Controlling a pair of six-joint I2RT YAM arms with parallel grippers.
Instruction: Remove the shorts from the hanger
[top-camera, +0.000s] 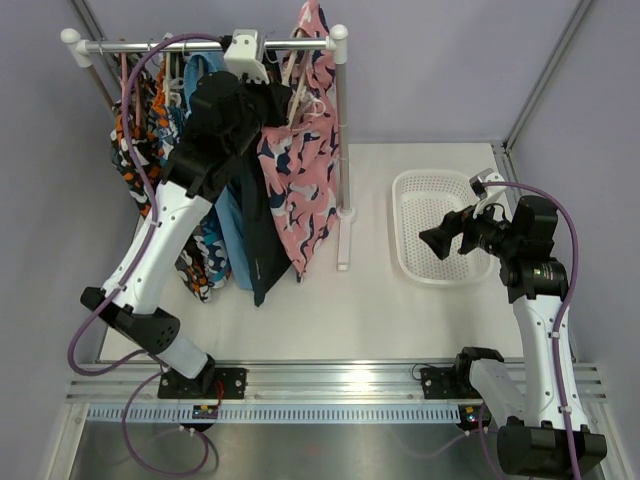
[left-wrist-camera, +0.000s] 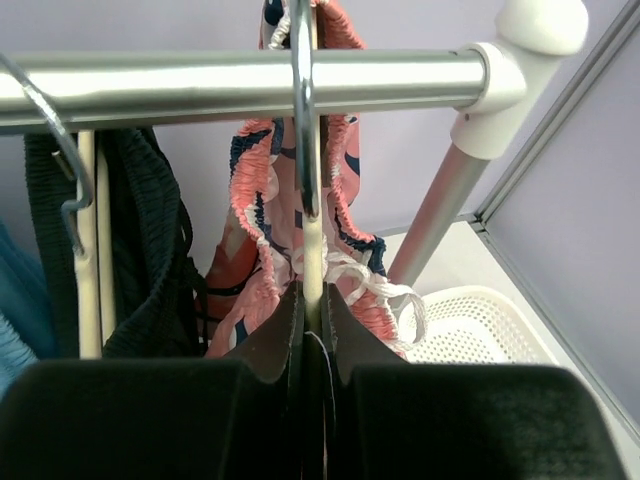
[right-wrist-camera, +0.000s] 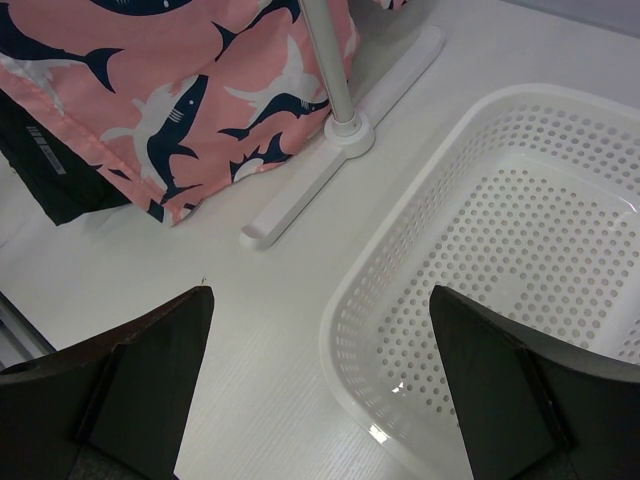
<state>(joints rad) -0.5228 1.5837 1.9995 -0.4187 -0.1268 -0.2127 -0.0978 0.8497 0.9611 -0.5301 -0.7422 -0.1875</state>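
Left fingers (left-wrist-camera: 268, 345) pinch the hanger (left-wrist-camera: 313, 262) below the rail (left-wrist-camera: 200, 85), shorts (left-wrist-camera: 250, 210) draped on it; right fingers (right-wrist-camera: 150, 370) spread near the basket (right-wrist-camera: 380, 300).

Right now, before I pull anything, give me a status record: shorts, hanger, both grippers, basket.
shorts: on the hanger, at the rail's right end
hanger: hook over the rail
left gripper: shut on the hanger below its hook
right gripper: open, hovering at the basket's edge
basket: white, right of the rack
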